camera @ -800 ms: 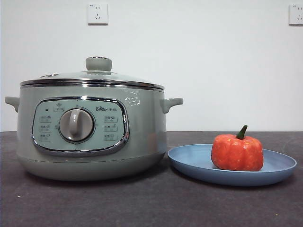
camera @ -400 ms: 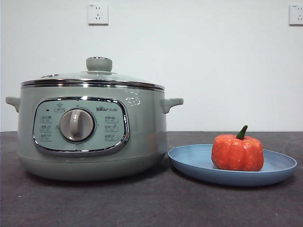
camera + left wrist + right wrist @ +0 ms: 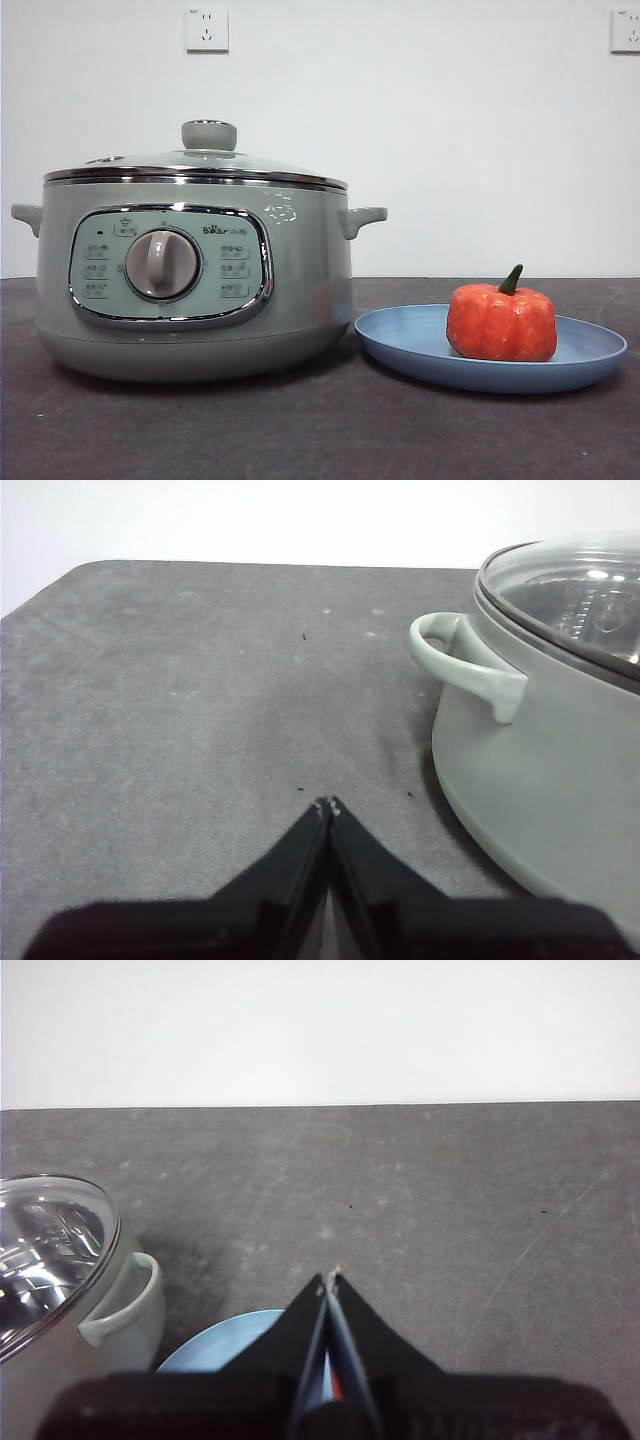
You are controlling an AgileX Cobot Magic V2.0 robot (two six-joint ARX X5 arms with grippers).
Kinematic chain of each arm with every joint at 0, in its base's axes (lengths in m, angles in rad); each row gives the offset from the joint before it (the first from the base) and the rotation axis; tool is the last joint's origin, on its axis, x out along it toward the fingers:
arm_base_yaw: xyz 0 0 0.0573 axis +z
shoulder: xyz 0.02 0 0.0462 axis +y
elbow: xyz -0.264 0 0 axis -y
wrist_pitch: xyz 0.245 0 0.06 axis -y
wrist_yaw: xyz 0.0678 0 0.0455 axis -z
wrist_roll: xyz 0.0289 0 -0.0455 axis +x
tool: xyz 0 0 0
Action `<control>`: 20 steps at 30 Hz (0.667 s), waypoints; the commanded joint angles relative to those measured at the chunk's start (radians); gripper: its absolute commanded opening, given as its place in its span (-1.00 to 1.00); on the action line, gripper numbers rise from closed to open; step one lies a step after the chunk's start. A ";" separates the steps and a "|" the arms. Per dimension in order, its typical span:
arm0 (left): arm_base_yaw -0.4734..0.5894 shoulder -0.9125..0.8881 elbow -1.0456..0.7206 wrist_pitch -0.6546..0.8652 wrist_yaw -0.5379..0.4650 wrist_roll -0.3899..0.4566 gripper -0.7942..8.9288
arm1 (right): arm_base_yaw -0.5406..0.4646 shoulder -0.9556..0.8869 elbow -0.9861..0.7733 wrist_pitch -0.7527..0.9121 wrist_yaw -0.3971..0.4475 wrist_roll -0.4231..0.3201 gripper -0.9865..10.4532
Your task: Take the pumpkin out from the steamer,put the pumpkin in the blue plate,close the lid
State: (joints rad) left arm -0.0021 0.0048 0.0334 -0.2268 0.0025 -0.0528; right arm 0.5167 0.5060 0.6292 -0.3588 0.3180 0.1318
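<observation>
Pumpkin (image 3: 501,322), orange-red, squat and ribbed, with a curved dark green stem, is being shown upright on the blue plate (image 3: 410,340), toward the plate's right side in the front view. Only a thin red sliver of it is being glimpsed in the right wrist view, between the closed jaws. The plate, wide, shallow and matte with a low raised rim, is being supported by the dark grey table (image 3: 320,430), just beside the steamer (image 3: 310,290); whether the two are touching cannot be told.

The steamer, pale sage-green and round, is being displayed with a chrome-framed control panel, a central dial (image 3: 162,265), a "Bear" logo and small side handles. It is being covered by the lid (image 3: 190,165), a glass disc with a shiny steel rim and a pale green knob (image 3: 209,134); the lid is sitting level on the rim.

The table surface is being seen as matte, faintly speckled and scuffed. Behind it a plain white wall is being shown, with two white sockets (image 3: 206,29) mounted high up.

The left gripper (image 3: 328,806) is being held above bare table beside the steamer's handle (image 3: 465,665), its jaws pressed together on nothing. The right gripper (image 3: 333,1278) is being held above the plate (image 3: 225,1345), near the steamer's other handle (image 3: 125,1305), jaws likewise pressed together and empty. Neither arm is being caught in the front view.
</observation>
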 commanded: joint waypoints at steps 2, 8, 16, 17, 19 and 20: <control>0.003 -0.001 -0.012 -0.009 -0.001 -0.004 -0.84 | 0.000 -0.002 -0.005 0.006 0.003 0.009 -0.86; 0.003 -0.001 -0.012 -0.009 -0.001 -0.004 -0.84 | 0.000 -0.002 -0.005 0.006 0.003 0.009 -0.86; 0.003 -0.001 -0.012 -0.009 -0.001 -0.004 -0.84 | 0.000 -0.002 -0.005 0.005 0.003 0.008 -0.86; 0.003 -0.001 -0.012 -0.009 -0.001 -0.004 -0.84 | 0.000 -0.002 -0.005 0.005 0.003 0.008 -0.86; 0.003 -0.001 -0.012 -0.009 -0.001 -0.004 -0.84 | 0.001 -0.002 -0.005 0.004 0.011 -0.069 -0.86; 0.003 -0.001 -0.012 -0.009 -0.001 -0.004 -0.84 | 0.001 -0.008 -0.006 -0.010 0.010 -0.095 -0.86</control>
State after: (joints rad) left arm -0.0021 0.0048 0.0334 -0.2268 0.0025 -0.0532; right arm 0.5167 0.5049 0.6292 -0.3641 0.3233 0.0998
